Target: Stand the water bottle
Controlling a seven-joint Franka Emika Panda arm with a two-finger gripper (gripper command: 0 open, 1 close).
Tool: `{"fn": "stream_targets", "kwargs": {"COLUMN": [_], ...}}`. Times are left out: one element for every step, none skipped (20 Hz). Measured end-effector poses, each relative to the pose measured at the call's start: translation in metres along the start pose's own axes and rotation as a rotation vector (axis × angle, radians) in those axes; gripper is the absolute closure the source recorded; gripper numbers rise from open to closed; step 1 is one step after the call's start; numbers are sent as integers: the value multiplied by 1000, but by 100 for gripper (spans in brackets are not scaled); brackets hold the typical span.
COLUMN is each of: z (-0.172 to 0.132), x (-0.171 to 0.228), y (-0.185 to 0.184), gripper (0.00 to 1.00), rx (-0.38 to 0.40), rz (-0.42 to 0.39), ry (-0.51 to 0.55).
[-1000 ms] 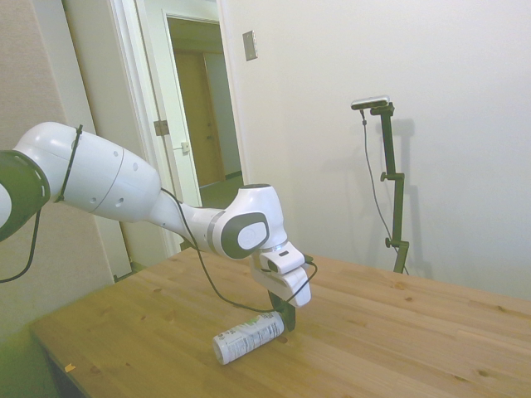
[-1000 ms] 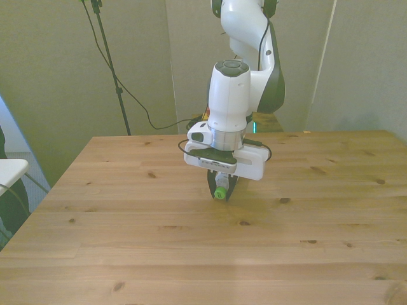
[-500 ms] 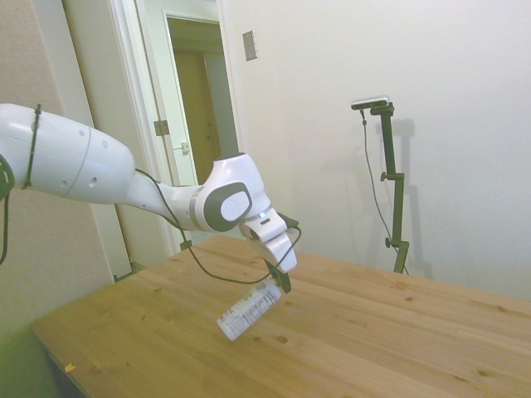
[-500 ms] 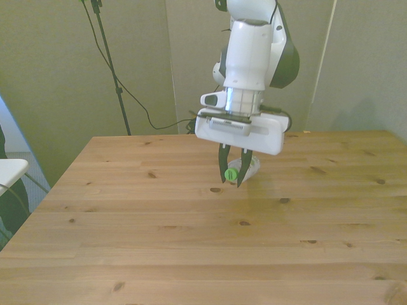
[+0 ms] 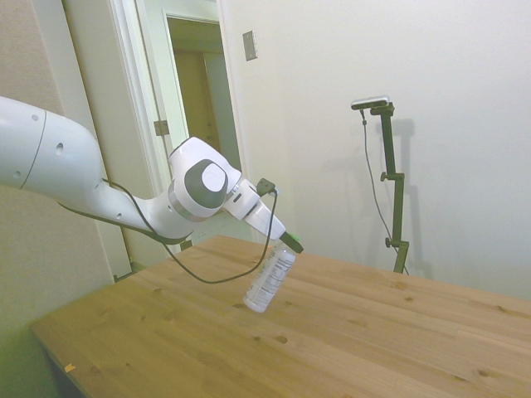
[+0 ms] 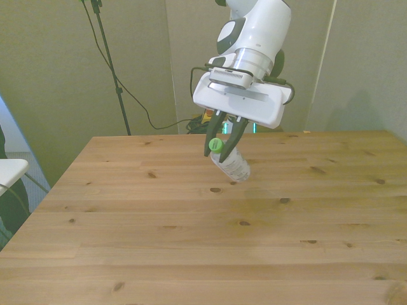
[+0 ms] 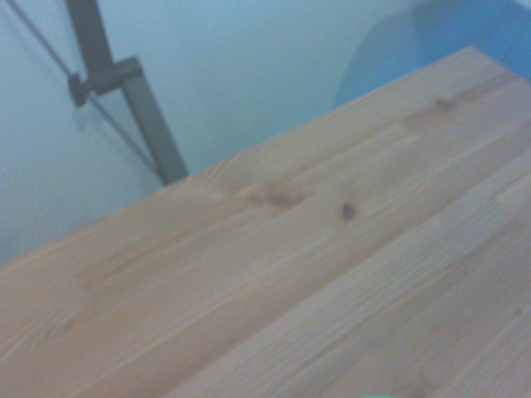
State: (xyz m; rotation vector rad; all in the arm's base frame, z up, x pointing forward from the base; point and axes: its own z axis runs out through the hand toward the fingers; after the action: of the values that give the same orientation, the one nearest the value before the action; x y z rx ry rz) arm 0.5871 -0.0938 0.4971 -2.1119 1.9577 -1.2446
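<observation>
Above the counter (image 6: 127, 216), the hand (image 6: 224, 141) is pinching the water bottle (image 5: 270, 279) near its green cap, body hanging tilted in the air. Gripped so high, it is liable to swing, slip, or tip on touchdown. Bare wood is lying all around, edges well apart.

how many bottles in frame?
1. The bottle hangs tilted above the table, cap up, gripped at the cap end by the gripper. Nothing else lies on the table in the side or front views.
</observation>
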Motion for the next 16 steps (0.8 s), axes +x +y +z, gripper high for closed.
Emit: {"fn": "stream_targets", "kwargs": {"z": [0,0,-1,-2,-3,-3,-2,0,4,10,17,25,31,35,37,38], "x": [3,6,8,9,10,10,9,6,2,-4,-9,-12,-12,-9,-4,2], "y": [0,-1,-4,-7,-10,-15,-20,-25,-30,-33,-35,-38,-41,-45,-51,-58], "gripper": [100,100,100,100,100,100,100,100,100,100,100,100,100,100,100,100], "rx": [16,37,61,86,110,135,155,175,193,208,216,217,219,220,224,231], "rz": [12,22,31,42,53,68,85,107,127,144,161,172,185,192,201,211], "ry": [39,78,115,149,184,222,261,301,334,360,379,388,396,405,418,433]}}
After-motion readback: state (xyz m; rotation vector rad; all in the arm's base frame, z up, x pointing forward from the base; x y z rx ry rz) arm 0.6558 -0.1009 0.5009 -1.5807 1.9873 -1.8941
